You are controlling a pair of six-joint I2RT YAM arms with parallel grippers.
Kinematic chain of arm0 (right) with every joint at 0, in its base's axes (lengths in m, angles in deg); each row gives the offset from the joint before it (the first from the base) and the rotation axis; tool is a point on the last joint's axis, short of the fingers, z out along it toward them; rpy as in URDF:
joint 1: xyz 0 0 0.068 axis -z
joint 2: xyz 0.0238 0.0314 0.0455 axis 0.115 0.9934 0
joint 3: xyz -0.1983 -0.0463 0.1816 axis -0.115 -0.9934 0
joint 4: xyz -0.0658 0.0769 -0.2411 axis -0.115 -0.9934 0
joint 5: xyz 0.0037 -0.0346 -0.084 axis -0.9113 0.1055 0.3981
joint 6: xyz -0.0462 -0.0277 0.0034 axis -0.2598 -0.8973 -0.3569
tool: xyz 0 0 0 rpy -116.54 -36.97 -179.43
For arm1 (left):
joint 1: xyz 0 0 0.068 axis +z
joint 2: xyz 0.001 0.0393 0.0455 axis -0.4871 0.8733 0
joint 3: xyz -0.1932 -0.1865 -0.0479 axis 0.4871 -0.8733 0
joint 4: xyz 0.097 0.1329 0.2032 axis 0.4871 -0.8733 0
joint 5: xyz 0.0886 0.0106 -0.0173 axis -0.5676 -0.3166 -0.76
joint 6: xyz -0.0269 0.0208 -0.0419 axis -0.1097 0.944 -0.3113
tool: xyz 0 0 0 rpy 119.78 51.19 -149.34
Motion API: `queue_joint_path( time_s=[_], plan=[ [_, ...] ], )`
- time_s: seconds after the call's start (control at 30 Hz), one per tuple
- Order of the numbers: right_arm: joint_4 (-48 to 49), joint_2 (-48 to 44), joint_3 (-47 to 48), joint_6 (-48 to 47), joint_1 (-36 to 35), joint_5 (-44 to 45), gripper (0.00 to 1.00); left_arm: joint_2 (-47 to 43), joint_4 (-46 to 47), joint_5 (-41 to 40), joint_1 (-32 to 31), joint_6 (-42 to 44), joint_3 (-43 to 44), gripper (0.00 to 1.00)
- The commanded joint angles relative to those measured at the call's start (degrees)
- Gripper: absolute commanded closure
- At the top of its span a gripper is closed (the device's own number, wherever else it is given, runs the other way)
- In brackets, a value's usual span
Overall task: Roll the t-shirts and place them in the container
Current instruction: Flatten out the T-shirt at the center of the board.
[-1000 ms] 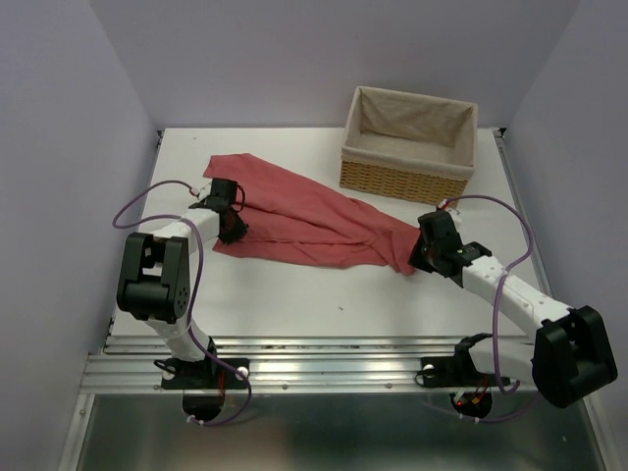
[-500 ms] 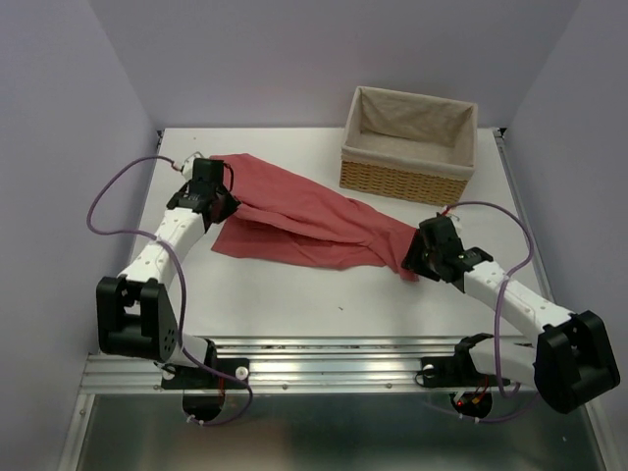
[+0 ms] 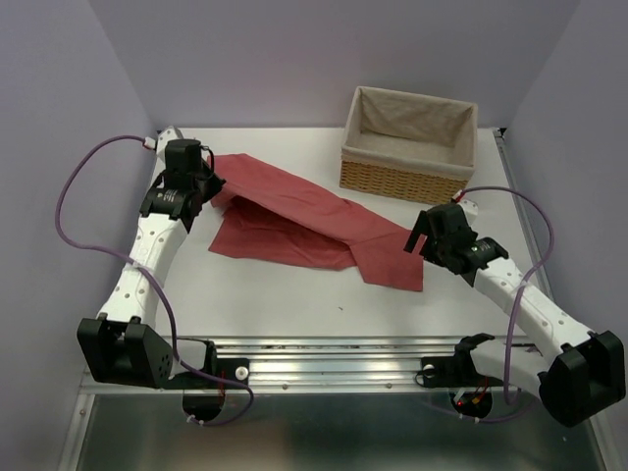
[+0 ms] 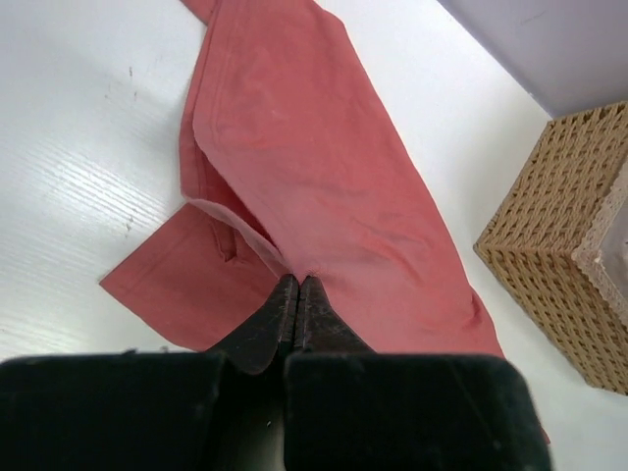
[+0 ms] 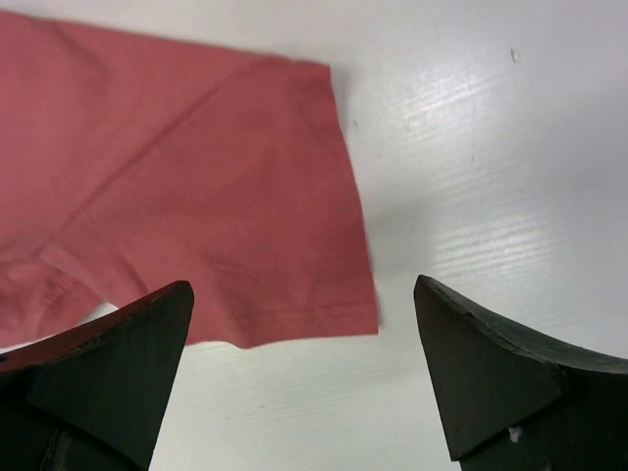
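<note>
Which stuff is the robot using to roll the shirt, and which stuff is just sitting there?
For the job: red t-shirt; left fingers, pinching it; right fingers, open by its end.
Just sitting there: wicker basket; white table underneath.

Top view looks down from behind — close wrist views share the t-shirt (image 3: 304, 218).

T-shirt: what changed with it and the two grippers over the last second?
The left gripper closed on the t-shirt and lifted its left end up off the table. The right gripper opened, letting the right end drop flat. The wicker basket stayed put.
</note>
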Motion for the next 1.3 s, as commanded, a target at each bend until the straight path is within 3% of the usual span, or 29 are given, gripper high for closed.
queue_joint_path(
  time_s=[0.0, 0.4, 0.63, 0.87, 1.07, 1.17, 1.27],
  plan=[
    [-1.32, -0.72, 3.98, -0.28, 0.29, 1.39, 0.00, -1.96, -0.16, -0.30, 0.74, 1.77, 5.15, 1.00],
    [8.70, 2.10, -7.44, 12.20, 0.29, -13.99, 0.00, -3.45, 0.98, 1.81, 1.09, 2.56, 2.60, 1.00],
    [14.15, -3.88, -15.53, 17.05, 0.29, -12.61, 0.00, -4.33, 3.97, 4.79, 1.09, 2.30, -0.74, 1.00],
    [16.34, 1.03, -17.82, 17.84, 0.29, -12.78, 0.04, -4.24, 4.06, 4.97, 1.09, 2.39, -0.74, 1.00],
    [27.68, 3.41, -22.48, 20.12, 0.29, -14.36, 0.25, -4.59, 4.23, 5.06, 1.09, 2.91, -1.18, 1.00],
    [29.18, 7.00, -21.08, 20.13, 0.29, -12.87, 0.51, -5.82, 5.73, 5.24, 1.09, 3.18, -3.02, 1.00],
    [28.92, 7.98, -18.62, 20.12, 0.29, -13.30, 0.69, -5.82, 5.12, 5.41, 1.09, 3.44, -2.85, 1.00]
  ],
)
